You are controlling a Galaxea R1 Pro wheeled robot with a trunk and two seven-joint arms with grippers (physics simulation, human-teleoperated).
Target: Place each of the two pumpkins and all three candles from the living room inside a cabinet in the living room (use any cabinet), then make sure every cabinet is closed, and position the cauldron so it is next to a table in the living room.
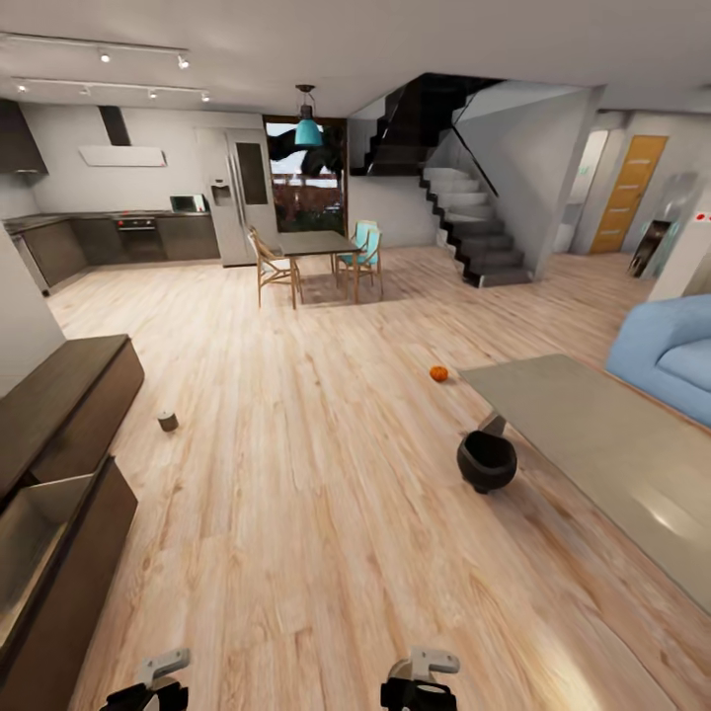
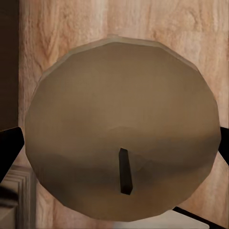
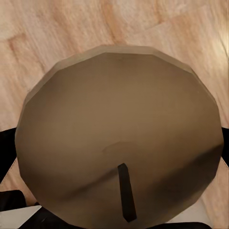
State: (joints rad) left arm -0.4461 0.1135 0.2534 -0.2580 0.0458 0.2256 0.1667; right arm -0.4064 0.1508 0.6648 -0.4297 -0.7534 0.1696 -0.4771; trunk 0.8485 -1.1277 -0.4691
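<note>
Down at the head view's lower edge, the left claw (image 1: 148,686) and right claw (image 1: 420,681) poke in, both cut off, fingertips hidden. The wrist views give what the head view can't: the left claw is clamped on a candle (image 2: 121,129), tan top and dark wick facing the camera, black fingers (image 2: 9,148) at either side. The right claw grips a second candle (image 3: 119,138) the same way, over bare floor.

On the left, the cabinet (image 1: 59,415) runs along the wall with its nearest drawer (image 1: 39,538) pulled open; the inside is only partly seen. On the floor (image 1: 296,494) beside the cabinet's front, near its far end, a third candle (image 1: 168,422) stands upright, small and hard to read.

Right of centre, the black cauldron (image 1: 486,461) sits on the floor right at the surface's (image 1: 612,444) left long side. A pumpkin (image 1: 438,373) lies on the floor just past it, close to the far corner. A blue sofa (image 1: 671,355) is cut off at the right edge. Far back: dining set (image 1: 314,259), kitchen, stairs.
</note>
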